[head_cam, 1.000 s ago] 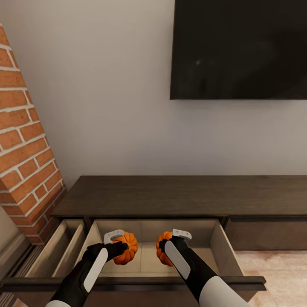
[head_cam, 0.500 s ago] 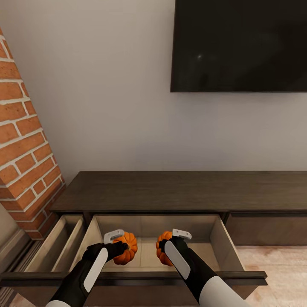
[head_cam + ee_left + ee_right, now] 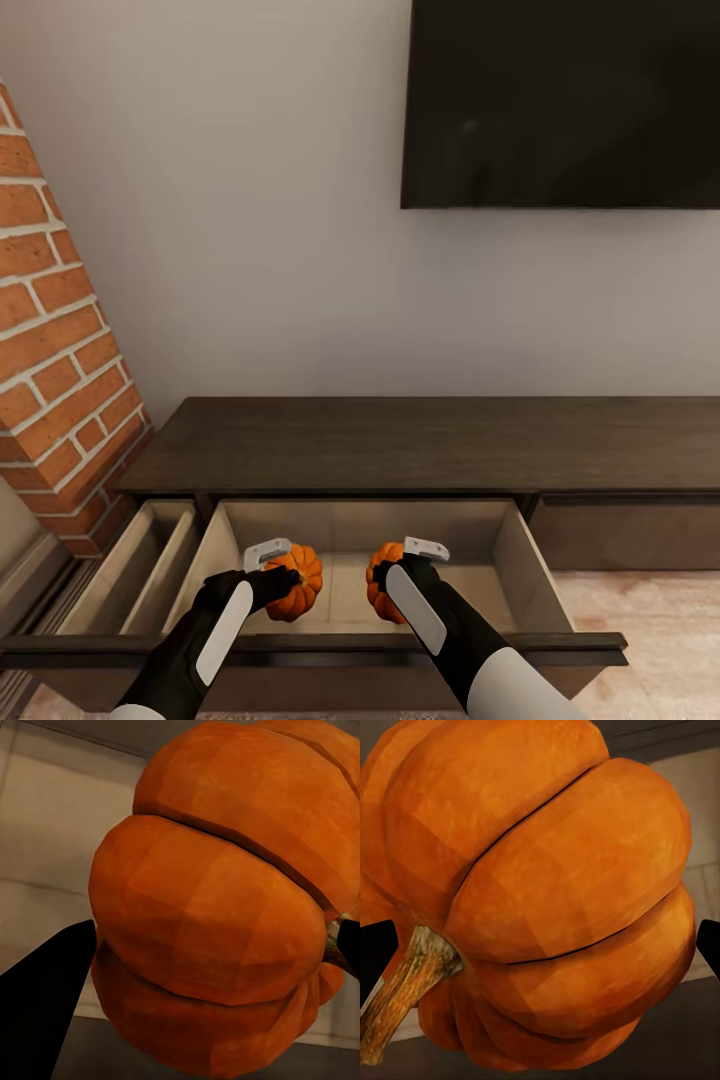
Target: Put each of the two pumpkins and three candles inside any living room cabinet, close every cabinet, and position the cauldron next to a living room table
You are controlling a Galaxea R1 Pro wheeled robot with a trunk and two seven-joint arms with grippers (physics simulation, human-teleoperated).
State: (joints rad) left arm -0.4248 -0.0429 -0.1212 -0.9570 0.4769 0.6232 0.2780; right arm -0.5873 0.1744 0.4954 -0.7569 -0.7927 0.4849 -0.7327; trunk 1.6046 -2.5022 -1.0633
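Two orange ribbed pumpkins hang over the open middle drawer of the dark brown cabinet (image 3: 420,445). My left gripper (image 3: 287,578) is shut on the left pumpkin (image 3: 298,582). My right gripper (image 3: 385,576) is shut on the right pumpkin (image 3: 381,580). Up close, the left pumpkin (image 3: 217,907) sits between two black fingertips (image 3: 45,975). In the right wrist view the right pumpkin (image 3: 547,892), with its brown stem, is likewise held between black fingertips (image 3: 375,949). The drawer's pale beige floor (image 3: 350,600) lies just below both. Candles, cauldron and table are out of view.
A second, narrower drawer (image 3: 135,575) stands open at the left, beside a red brick chimney breast (image 3: 55,360). The open drawer's dark front (image 3: 320,650) crosses below my arms. A black television (image 3: 565,100) hangs on the white wall. Light wood floor (image 3: 660,620) lies at the right.
The whole view has shifted slightly, so the cabinet and television sit a little higher in the picture. Both grippers still hold their pumpkins in the same place.
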